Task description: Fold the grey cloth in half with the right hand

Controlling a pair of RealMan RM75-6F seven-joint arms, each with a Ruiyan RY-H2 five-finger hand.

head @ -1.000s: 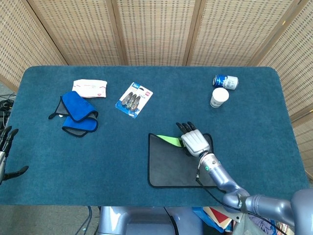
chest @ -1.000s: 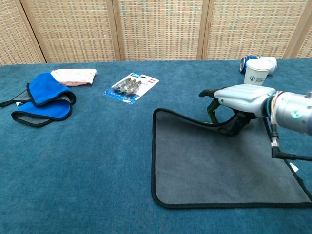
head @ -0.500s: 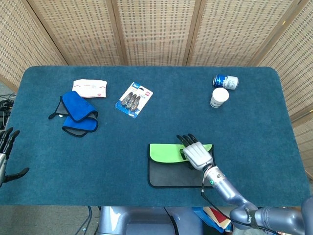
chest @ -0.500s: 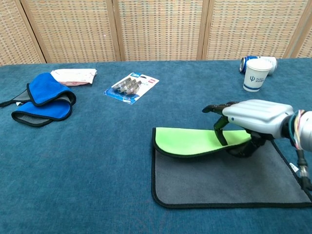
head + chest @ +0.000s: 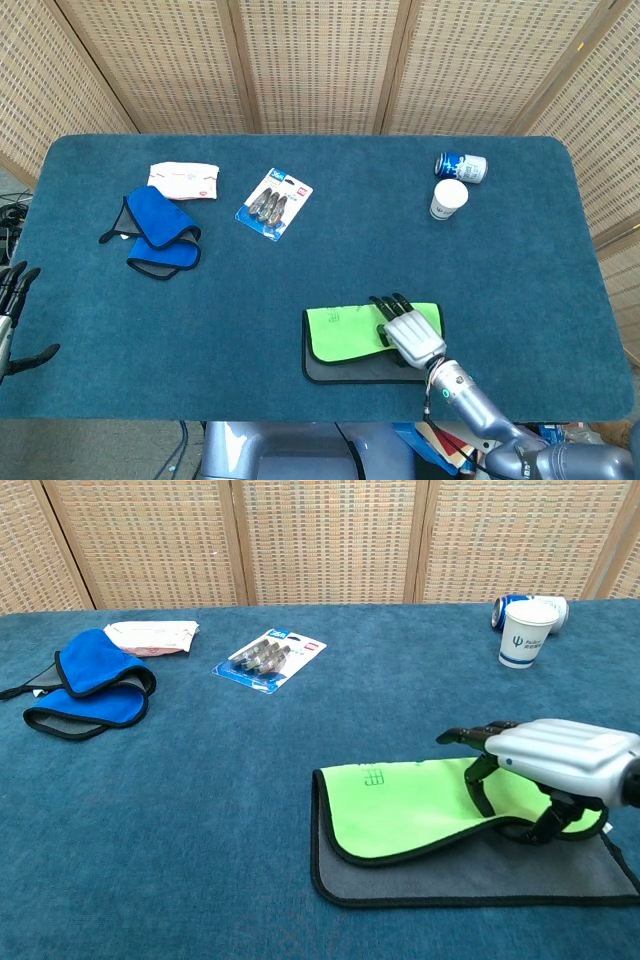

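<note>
blue cloth point(image 5: 155, 232) — paper cup point(image 5: 448, 198) — well apart

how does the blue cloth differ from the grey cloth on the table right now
The blue cloth lies bunched and untouched at the table's left; the grey cloth lies flatter near the front edge, pinched by the right hand. The blue cloth shows mostly blue, while the grey cloth's folded-over flap shows a bright green underside. The grey cloth covers more table. Both have dark edging.
</note>
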